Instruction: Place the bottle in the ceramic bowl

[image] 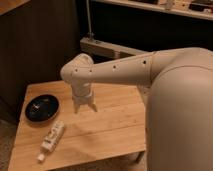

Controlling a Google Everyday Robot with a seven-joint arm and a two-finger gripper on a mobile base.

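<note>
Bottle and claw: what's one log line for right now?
claw: open, over table beside ceramic bowl | bottle: lying on table, outside bowl

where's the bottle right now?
The bottle lies on the wooden table, lower left in the camera view, just in front of the ceramic bowl and outside it. The gripper hangs empty to the bowl's right, clear of the bottle.
</note>
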